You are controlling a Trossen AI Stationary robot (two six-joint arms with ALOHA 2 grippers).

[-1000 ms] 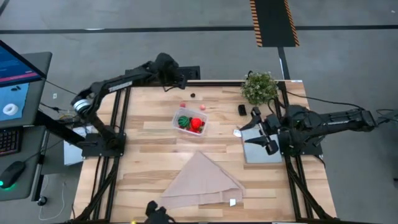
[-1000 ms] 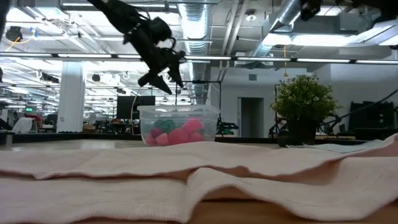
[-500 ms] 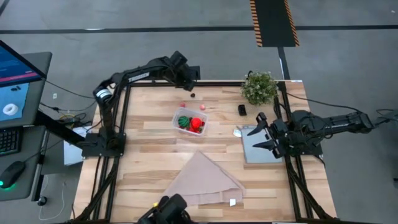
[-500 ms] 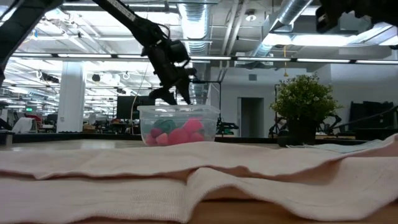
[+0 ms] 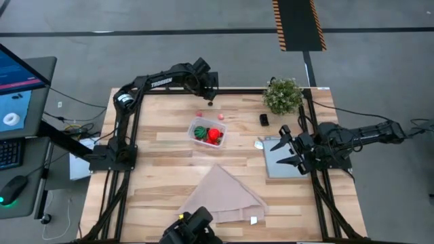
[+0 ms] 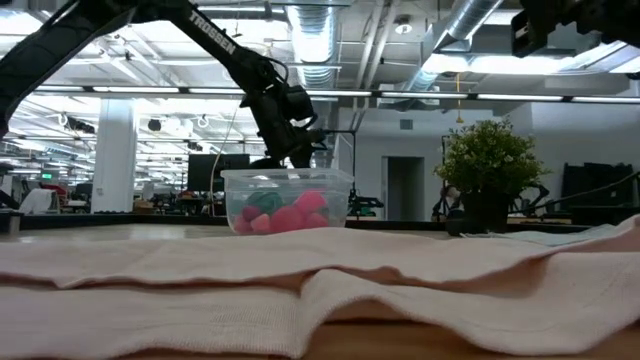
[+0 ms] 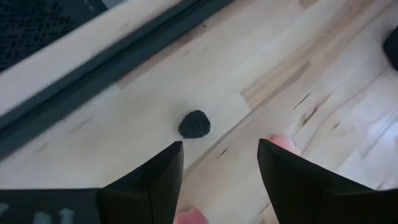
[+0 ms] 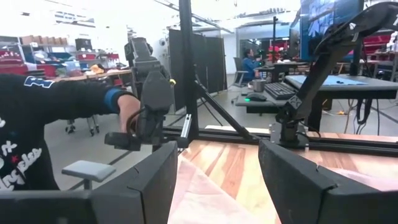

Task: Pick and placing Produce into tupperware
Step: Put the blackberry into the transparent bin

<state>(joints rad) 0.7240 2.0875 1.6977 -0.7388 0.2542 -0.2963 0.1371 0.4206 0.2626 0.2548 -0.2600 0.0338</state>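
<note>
My left gripper (image 5: 211,97) hovers open near the table's far edge, just above a small dark berry (image 7: 194,124) that lies on the wood (image 5: 211,104); its fingers stand on either side, short of it. A red berry (image 5: 199,114) and a pink berry (image 5: 220,116) lie between that spot and the clear tupperware (image 5: 207,132). The tub holds a green striped ball (image 5: 201,133) and a red pepper piece (image 5: 215,135). In the low view the left gripper (image 6: 300,155) shows behind the tub (image 6: 287,200). My right gripper (image 5: 279,153) waits open over the grey panel.
A beige folded cloth (image 5: 220,196) covers the near middle of the table. The potted plant (image 5: 283,95) stands at the far right corner, with a small black object (image 5: 264,119) near it. The grey panel (image 5: 288,166) lies at the right edge. A person's sleeve (image 8: 56,102) shows beyond the table.
My left gripper has moved toward the table's right along the far edge and come down toward the dark berry, staying open. The produce and the tub have kept still.
</note>
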